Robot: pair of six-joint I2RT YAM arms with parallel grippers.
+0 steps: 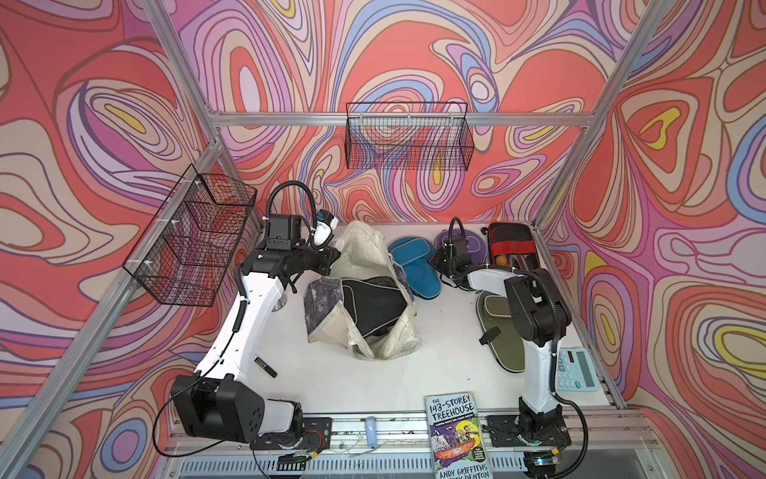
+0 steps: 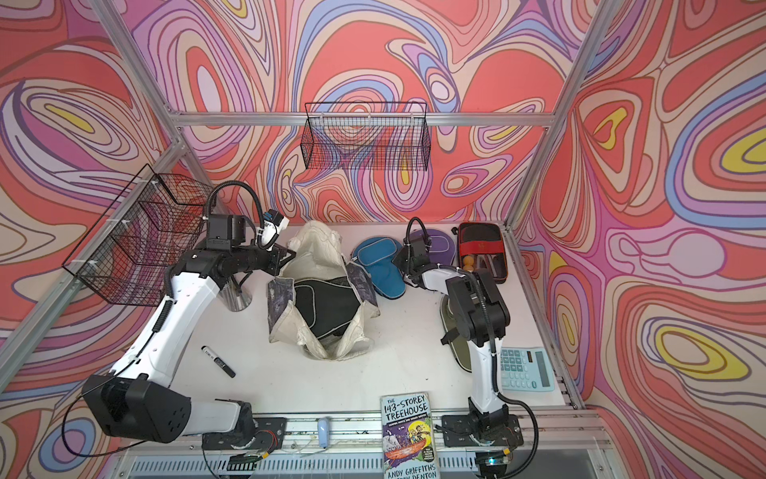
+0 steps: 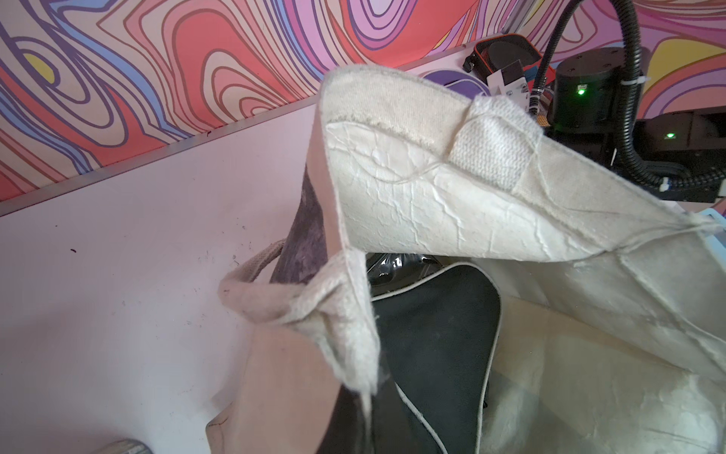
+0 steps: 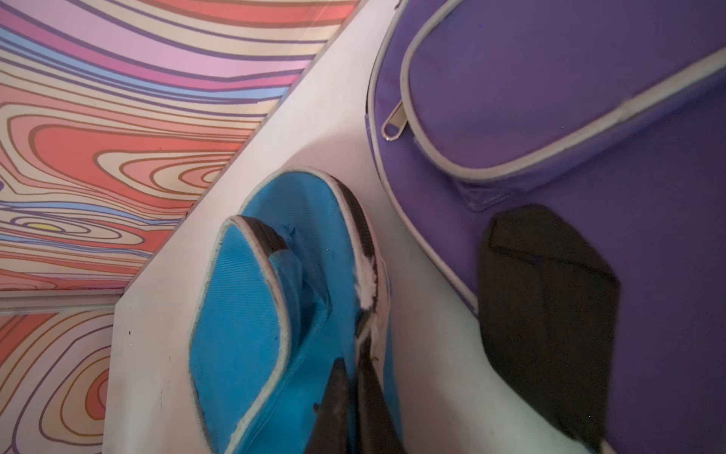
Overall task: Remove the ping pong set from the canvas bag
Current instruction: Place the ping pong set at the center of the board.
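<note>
Left hand clenched, apparently pinching the canvas bag rim; right hand clenched over blue cover on desk. Black cover lies inside the bag: we should hold the mouth wide and grasp its edge.

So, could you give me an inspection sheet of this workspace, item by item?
Surface: white table, faint scuffs.
Job's things: bag open, black cover inside; blue cover, purple cover, olive cover, red case out on the table.
Clutter: book, calculator, marker, metal cup.
Grippers: left gripper shut on the bag's rim; right gripper shut on the blue cover's edge.
Cables: black hoses arch over both wrists.
Surroundings: swirl-patterned walls, two wire baskets.
</note>
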